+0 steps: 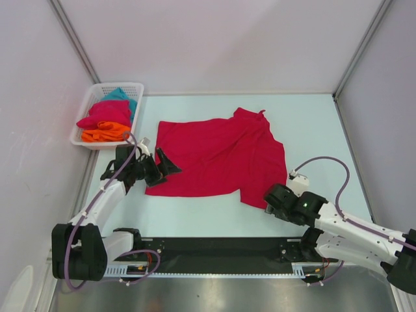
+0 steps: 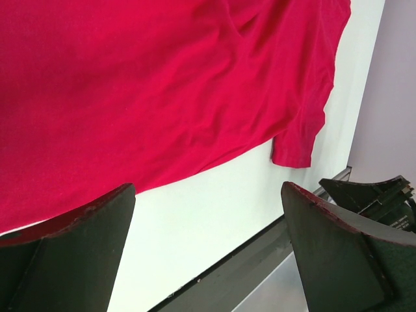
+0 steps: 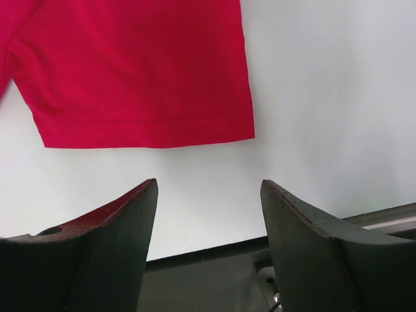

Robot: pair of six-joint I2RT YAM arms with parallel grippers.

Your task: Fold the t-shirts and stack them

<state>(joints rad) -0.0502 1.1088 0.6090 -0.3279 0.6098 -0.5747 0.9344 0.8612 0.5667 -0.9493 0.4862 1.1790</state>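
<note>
Where the left jaws stand wide apart and empty, the white mesh basket [image 1: 134, 86] sits beyond them and a little to their left. It holds a teal t-shirt [image 1: 120, 94], a crimson-pink t-shirt [image 1: 104, 114] and an orange t-shirt [image 1: 104, 135] in a heap. To the right of those jaws, a crimson t-shirt [image 1: 221, 159] lies spread on the tabletop [image 1: 195, 214]. Its long axis runs across, from the left jaws toward the right jaws, with a straight edge at the left end and a sleeve [image 1: 260, 195] at the near right. The right jaws stand partly apart, gripping nothing, just short of that sleeve.

Only the left wrist view shows bare tabletop between the left fingers [image 2: 65, 260] and the cloth's near edge [image 2: 162, 84]. Only the right wrist view shows the sleeve's stitched hem [image 3: 143, 133] square ahead of the right fingers [image 3: 97, 247], apart from them.
</note>
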